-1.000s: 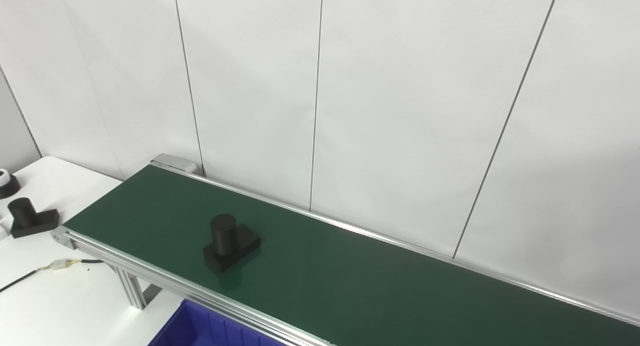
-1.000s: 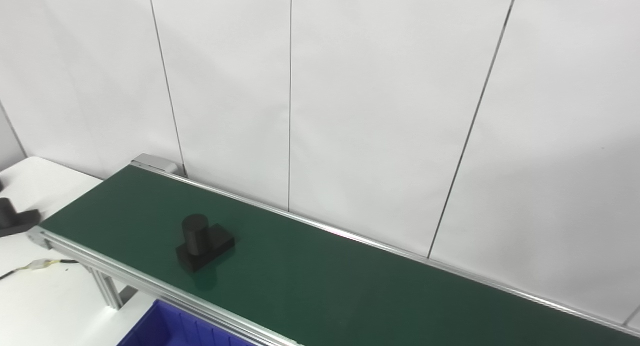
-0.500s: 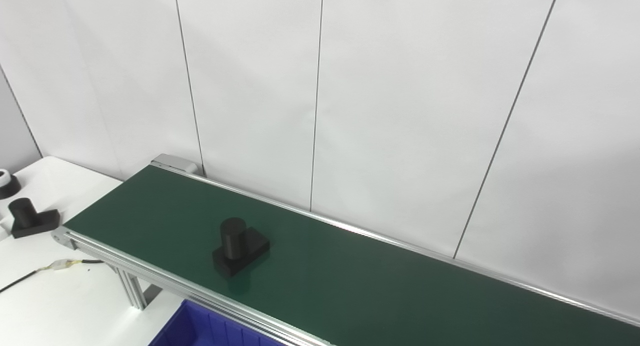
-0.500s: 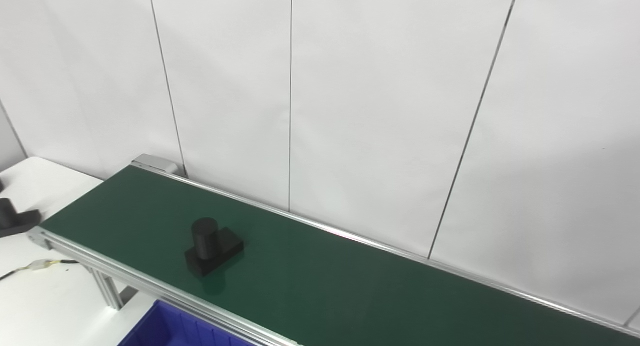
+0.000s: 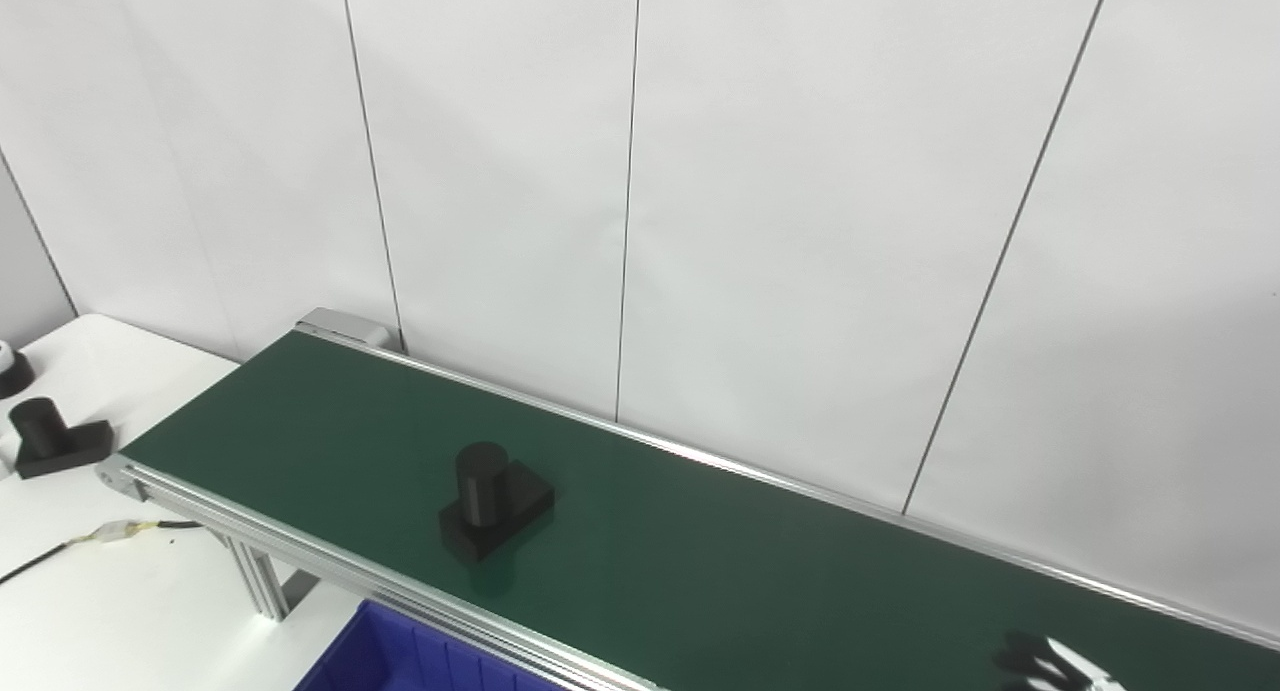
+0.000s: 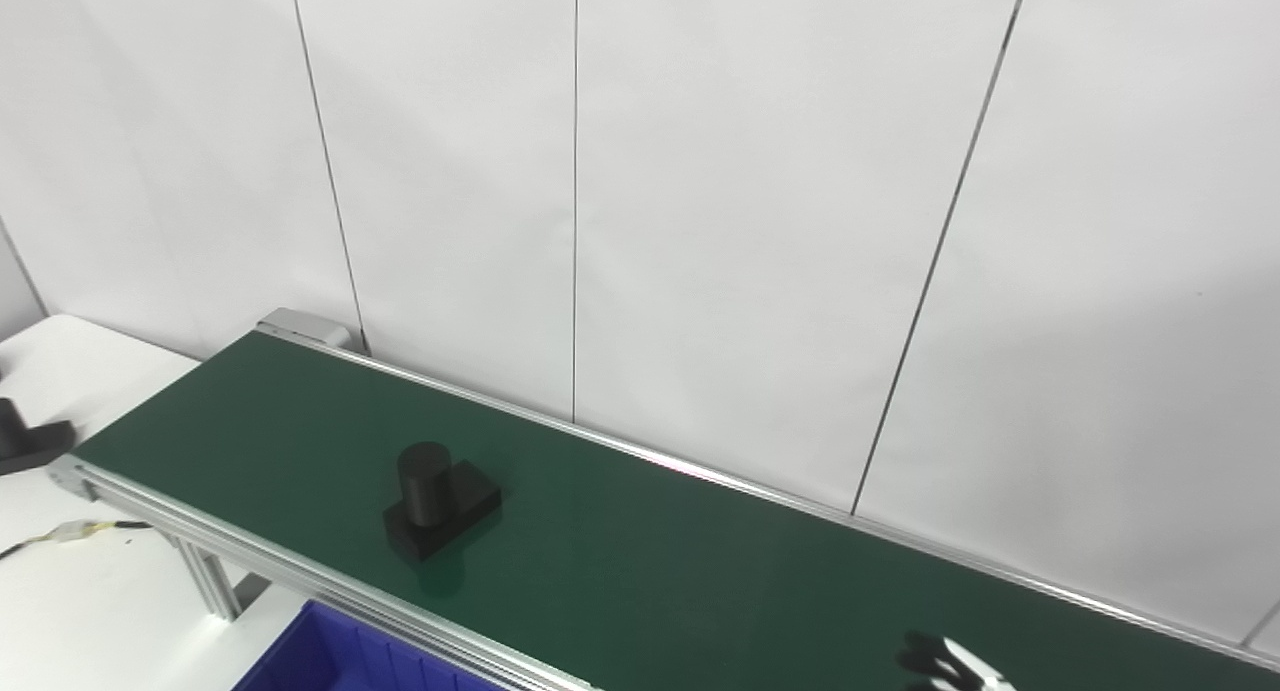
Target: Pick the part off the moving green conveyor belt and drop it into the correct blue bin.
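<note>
A black part [image 5: 495, 501], an upright cylinder on a flat rectangular base, rides on the green conveyor belt [image 5: 700, 561] toward its left end, near the front rail. Only the black and white fingertips of my right hand [image 5: 1050, 666] show, poking up at the bottom right over the belt, far to the right of the part. They are apart and hold nothing. The same fingertips [image 6: 945, 664] show in the right eye view, where the part [image 6: 440, 499] is also seen. My left hand is out of view.
A corner of a blue bin [image 5: 400, 656] sits below the belt's front rail at the bottom left. On the white table to the left stand another black part [image 5: 55, 439], a dark round object [image 5: 10, 371] and a cable [image 5: 110, 533]. A white panelled wall runs behind the belt.
The part has travelled to the right along the belt. My right hand's fingertips have come into view at the bottom right. The camera has shifted slightly.
</note>
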{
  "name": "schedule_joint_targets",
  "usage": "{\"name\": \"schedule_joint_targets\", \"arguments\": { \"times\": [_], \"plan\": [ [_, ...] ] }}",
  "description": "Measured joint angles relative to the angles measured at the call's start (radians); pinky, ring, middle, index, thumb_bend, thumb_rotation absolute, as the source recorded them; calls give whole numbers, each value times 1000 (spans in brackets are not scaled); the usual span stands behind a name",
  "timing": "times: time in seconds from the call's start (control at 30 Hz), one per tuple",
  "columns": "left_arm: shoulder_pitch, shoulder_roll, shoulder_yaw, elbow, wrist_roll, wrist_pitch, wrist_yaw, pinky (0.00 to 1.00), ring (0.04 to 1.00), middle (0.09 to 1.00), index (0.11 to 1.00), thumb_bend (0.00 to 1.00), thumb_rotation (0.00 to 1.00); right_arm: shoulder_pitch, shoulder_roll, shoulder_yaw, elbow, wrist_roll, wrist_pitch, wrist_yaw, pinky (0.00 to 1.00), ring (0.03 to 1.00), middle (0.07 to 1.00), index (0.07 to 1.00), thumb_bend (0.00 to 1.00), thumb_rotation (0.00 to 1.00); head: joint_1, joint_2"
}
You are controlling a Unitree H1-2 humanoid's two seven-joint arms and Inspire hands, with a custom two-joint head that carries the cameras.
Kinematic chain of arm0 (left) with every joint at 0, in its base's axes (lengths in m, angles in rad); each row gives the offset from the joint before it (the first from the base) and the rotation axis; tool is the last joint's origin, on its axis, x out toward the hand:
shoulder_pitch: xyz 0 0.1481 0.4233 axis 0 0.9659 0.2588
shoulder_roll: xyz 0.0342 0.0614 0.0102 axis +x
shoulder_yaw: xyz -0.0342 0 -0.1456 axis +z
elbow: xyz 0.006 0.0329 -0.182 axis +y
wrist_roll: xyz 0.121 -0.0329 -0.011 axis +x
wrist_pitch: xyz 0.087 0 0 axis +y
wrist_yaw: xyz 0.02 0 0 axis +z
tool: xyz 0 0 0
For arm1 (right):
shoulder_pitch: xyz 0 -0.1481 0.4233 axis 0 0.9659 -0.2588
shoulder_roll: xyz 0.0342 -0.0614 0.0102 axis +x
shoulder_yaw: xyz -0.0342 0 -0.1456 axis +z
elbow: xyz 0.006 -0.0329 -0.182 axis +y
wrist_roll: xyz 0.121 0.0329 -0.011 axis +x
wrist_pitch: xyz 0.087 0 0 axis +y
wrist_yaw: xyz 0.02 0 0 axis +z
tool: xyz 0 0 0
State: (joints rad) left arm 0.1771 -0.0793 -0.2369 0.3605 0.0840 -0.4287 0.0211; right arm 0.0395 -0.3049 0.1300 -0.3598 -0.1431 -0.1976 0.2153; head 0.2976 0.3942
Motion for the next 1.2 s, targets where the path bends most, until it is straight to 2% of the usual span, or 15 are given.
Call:
{"name": "schedule_joint_targets", "arguments": {
  "times": [0.13,0.23,0.3,0.6,0.8,0.97,1.03,1.2],
  "plan": [
    [0,2,2,-2,0,0,0,586,678,718,760,536,520,-55,10,6,5,-37,34,7,625,740,808,862,618,658,-21,8],
    [0,3,6,-2,0,0,0,586,682,721,761,527,520,-99,31,19,42,-55,51,10,635,751,813,865,627,672,-34,9],
    [0,4,10,-2,-3,0,0,588,686,724,764,528,527,-127,46,33,87,-64,53,13,644,760,814,865,626,671,-67,11],
    [0,19,26,-15,-13,0,-7,592,704,734,774,572,598,-193,85,91,196,-130,66,22,697,800,830,880,594,579,-117,20],
    [0,20,35,-16,-26,0,-21,593,703,733,775,606,614,-233,108,122,261,-167,99,34,785,850,852,894,619,551,-133,28],
    [0,21,44,-16,-26,0,-26,598,705,739,777,615,612,-266,145,144,365,-193,106,27,790,858,861,897,613,517,-140,29],
    [0,22,46,-16,-26,0,-27,601,704,740,779,623,626,-276,157,148,396,-200,106,21,792,863,864,899,622,532,-147,35],
    [0,32,47,-19,-25,0,-29,604,703,738,780,598,635,-301,178,153,427,-211,106,11,798,868,866,905,620,531,-156,43]
  ]
}}
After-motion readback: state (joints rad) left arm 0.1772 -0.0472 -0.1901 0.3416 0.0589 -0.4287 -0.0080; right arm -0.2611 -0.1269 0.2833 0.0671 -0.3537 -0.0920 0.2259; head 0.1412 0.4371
